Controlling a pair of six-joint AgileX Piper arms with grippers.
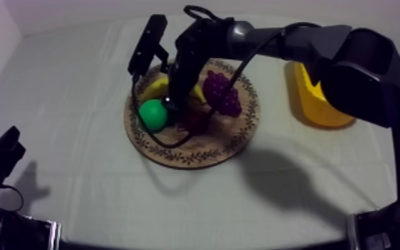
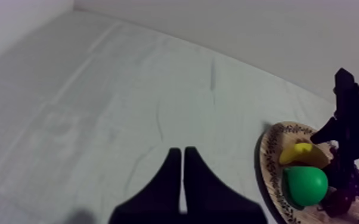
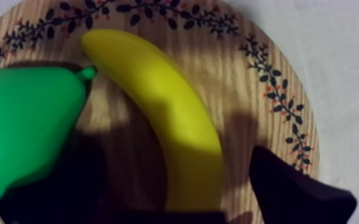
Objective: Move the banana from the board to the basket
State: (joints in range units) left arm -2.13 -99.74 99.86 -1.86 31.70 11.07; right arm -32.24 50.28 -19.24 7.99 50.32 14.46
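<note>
The banana (image 3: 158, 101) lies on the round wooden board (image 3: 277, 101), one tip touching the green pear (image 3: 21, 131). My right gripper (image 3: 176, 164) is low over the banana's middle, open, with one black finger on each side and a gap still showing between finger and fruit. From above, the right gripper (image 1: 171, 101) points down over the middle of the banana (image 1: 155, 86) on the board (image 1: 236, 143). The yellow basket (image 1: 319, 100) stands to the board's right. My left gripper (image 2: 183, 179) is shut over bare cloth, low at the left (image 1: 0, 151).
A pear (image 1: 153, 114) and a small red fruit (image 1: 195, 121) sit close by the right gripper on the board. The right arm (image 1: 296, 40) stretches over the table from the upper right, above the basket. Bare cloth surrounds the board.
</note>
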